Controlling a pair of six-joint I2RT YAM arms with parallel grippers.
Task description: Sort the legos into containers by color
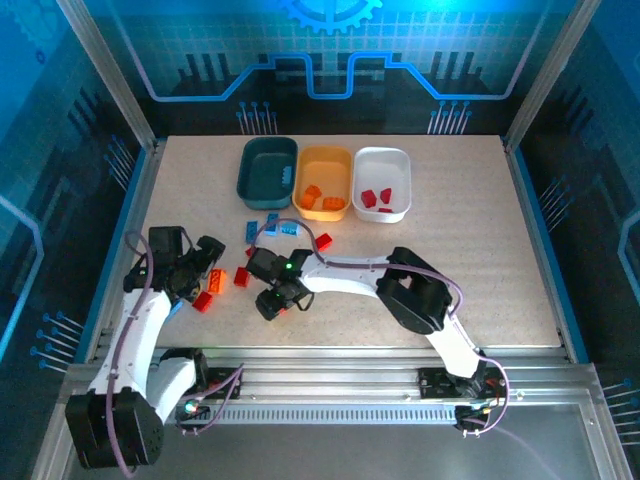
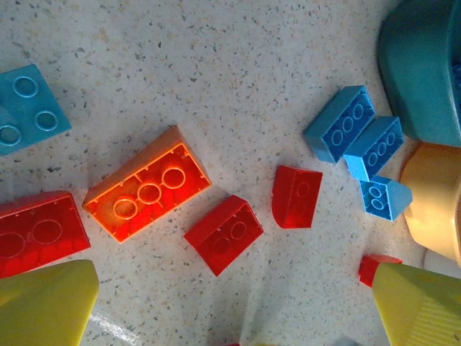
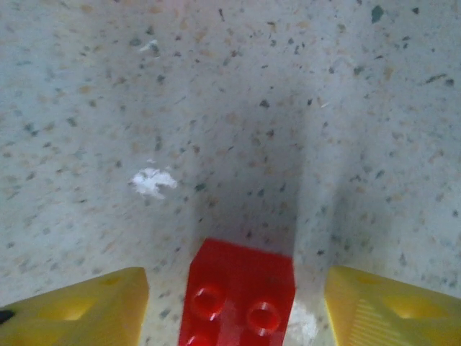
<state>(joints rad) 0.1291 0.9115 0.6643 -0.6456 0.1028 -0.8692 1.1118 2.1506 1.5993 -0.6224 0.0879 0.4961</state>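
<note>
Right gripper gapes wide, a red brick sitting untouched between its jaws. Left gripper, also wide open and empty, hovers by an orange brick, both bricks near-side of the yellow-orange tray.

Left arm and right arm: white links, black joint housings, thin mauve cables looped alongside, a green light on each; gripper fingers yellow, wedge-shaped, one faintly ribbed.
</note>
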